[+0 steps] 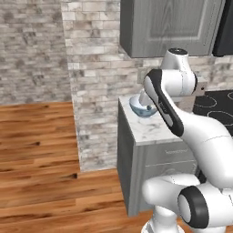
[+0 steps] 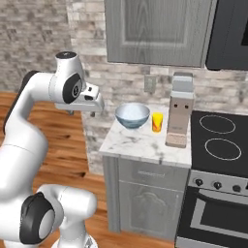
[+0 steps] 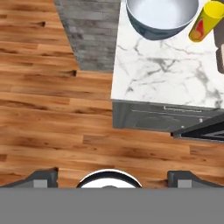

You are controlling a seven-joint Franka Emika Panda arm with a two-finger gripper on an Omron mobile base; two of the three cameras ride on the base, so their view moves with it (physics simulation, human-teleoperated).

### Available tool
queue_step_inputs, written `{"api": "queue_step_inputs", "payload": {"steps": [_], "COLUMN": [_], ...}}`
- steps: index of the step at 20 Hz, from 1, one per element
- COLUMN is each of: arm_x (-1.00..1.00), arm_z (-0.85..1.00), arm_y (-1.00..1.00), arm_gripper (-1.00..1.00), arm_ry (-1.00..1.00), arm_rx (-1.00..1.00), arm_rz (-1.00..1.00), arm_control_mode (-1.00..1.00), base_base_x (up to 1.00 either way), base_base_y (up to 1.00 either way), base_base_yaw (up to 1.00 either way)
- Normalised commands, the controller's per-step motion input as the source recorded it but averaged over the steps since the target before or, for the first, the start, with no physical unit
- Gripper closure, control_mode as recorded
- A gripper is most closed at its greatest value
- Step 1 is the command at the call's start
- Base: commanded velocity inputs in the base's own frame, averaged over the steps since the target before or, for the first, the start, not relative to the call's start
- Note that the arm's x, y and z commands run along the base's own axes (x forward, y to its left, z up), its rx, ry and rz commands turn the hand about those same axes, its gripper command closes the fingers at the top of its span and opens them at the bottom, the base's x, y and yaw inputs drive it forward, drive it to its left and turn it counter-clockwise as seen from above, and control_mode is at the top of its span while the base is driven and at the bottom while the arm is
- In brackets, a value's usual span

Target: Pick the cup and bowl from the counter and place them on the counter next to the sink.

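Note:
The light-blue bowl (image 2: 132, 115) with its pale inside stands at the back of the white marble counter (image 2: 140, 143). The small yellow cup (image 2: 157, 122) with a red mark is just to its right. My gripper (image 2: 82, 112) hangs open and empty in the air to the left of the counter, pointing down over the wooden floor. In the hand view the fingertips (image 3: 43, 177) stand wide apart, with the bowl (image 3: 161, 17), the cup (image 3: 206, 19) and the counter (image 3: 166, 74) at the top right. My arm partly hides the bowl (image 1: 142, 107) in the left base view. The sink is out of view.
A tall grey-and-beige appliance (image 2: 179, 114) stands on the counter right of the cup. A black stove top (image 2: 220, 140) with an oven below adjoins the counter. Grey wall cabinets (image 2: 157, 29) hang overhead, and a brick wall (image 1: 95, 91) stands behind. Wooden floor (image 3: 43, 109) lies to the left.

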Motion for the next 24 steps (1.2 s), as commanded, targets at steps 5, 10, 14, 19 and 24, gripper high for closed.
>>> {"api": "queue_step_inputs", "payload": {"steps": [5,10,14,19,24], "arm_x": [0.0,0.0,0.0,0.0,0.0], "arm_z": [0.0,0.0,0.0,0.0,0.0], "arm_y": [0.0,0.0,0.0,0.0,0.0], "arm_gripper": [-1.0,-1.0,-1.0,-1.0,-1.0], "arm_ry": [0.0,0.0,0.0,0.0,0.0], "arm_rx": [0.0,0.0,0.0,0.0,0.0], "arm_rz": [0.0,0.0,0.0,0.0,0.0], "arm_control_mode": [1.0,1.0,1.0,1.0,1.0], "base_base_x": [0.7,0.58,0.09,0.0,0.0], "base_base_y": [0.03,0.03,0.0,0.0,0.0], "base_base_yaw": [0.0,0.0,0.0,0.0,0.0]}}
